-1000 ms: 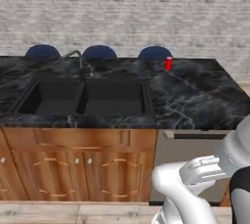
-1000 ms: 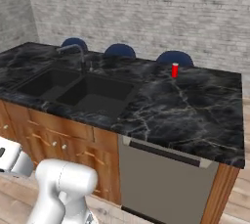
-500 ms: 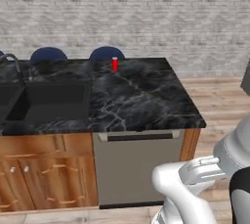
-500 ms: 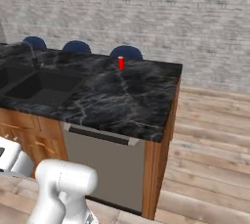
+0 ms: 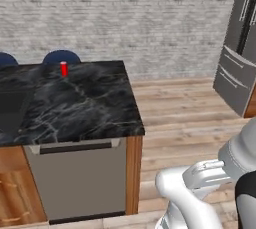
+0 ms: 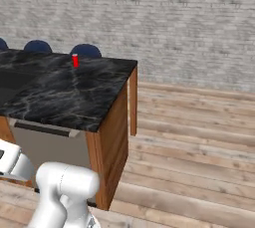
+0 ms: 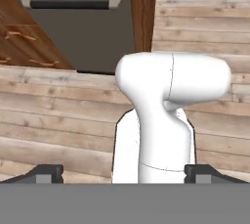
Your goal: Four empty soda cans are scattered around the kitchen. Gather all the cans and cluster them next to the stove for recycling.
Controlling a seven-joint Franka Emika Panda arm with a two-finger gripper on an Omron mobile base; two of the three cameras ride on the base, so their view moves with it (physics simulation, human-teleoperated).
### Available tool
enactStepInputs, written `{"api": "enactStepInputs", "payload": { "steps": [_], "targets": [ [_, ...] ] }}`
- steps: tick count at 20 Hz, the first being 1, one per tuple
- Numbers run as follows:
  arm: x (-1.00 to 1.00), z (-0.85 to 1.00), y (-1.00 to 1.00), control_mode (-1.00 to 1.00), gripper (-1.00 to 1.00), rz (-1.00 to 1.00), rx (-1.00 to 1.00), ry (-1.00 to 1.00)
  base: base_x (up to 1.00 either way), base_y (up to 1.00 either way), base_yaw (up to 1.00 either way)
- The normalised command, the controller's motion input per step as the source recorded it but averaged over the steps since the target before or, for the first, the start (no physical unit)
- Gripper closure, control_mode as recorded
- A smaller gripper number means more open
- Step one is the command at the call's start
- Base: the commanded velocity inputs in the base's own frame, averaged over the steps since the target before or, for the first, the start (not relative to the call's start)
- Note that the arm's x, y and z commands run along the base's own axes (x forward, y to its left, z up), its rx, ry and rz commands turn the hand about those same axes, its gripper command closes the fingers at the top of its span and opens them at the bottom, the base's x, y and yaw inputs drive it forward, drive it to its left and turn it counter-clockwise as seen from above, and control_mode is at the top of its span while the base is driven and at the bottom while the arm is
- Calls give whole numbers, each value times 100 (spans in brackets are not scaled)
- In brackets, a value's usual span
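Observation:
One small red soda can (image 5: 63,68) (image 6: 75,60) stands upright near the far edge of the black marble island counter (image 5: 90,108) (image 6: 74,97), in front of a blue stool. My gripper (image 7: 123,173) is up high over my base, far from the can and pointing toward the floor and the island's front. Its two dark fingertips (image 7: 46,172) stand wide apart at the bottom of the hand view, open, with nothing between them. The stove is out of view.
A grey dishwasher front (image 5: 75,178) (image 7: 83,32) sits under the counter's near edge. Blue stools (image 5: 61,57) (image 6: 85,50) line the far side. A steel fridge (image 5: 240,58) stands at the right. Open wood floor (image 6: 189,137) spreads right of the island toward the brick wall.
The whole picture has slid left: the base has moved right along the island, past the sink to its right end. The can has stayed put. The gripper stays open.

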Motion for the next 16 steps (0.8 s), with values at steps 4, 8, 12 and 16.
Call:
{"api": "enactStepInputs", "payload": {
  "steps": [4, 8, 12, 16],
  "targets": [
    [0, 0, 0, 100, -100, 0, 0, 0, 52, -100, -17],
    [0, 0, 0, 100, -100, 0, 0, 0, 88, -100, -14],
    [0, 0, 0, 100, -100, 0, 0, 0, 98, -100, -13],
    [0, 0, 0, 100, -100, 0, 0, 0, 100, -95, -13]
  ]
}}
